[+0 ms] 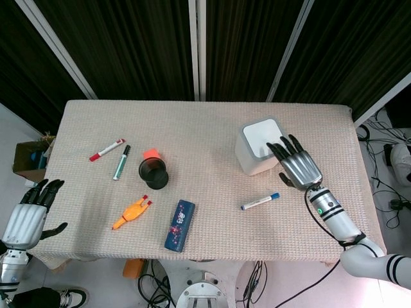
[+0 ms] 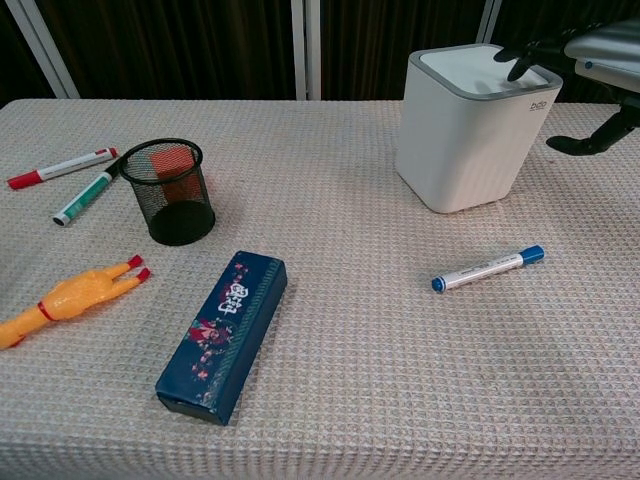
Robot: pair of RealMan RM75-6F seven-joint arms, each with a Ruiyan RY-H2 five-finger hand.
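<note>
Over on the right, the right robot hand (image 1: 297, 165) lies flat with its fingers spread, its fingertips (image 2: 516, 68) resting on the lid of the white bin (image 1: 259, 147) while the thumb hangs off beside the bin's wall; it grips nothing. That bin stands upright toward the right rear of the cloth-covered surface (image 1: 205, 122). Just in front of it, a blue-capped marker (image 1: 260, 201) lies on the cloth, near the robot's wrist but apart from it.

The left robot hand (image 1: 29, 210) hangs off the surface's left front corner, fingers apart and holding nothing, well away from everything on the cloth. Nearest to it is an orange rubber chicken (image 1: 131, 213), with a dark blue pencil case (image 1: 179, 224) beside that. Further back stands a black mesh cup (image 1: 153, 173) with something orange just behind it, and left of it a green marker (image 1: 121, 162) and a red marker (image 1: 106, 149) lie close together.
</note>
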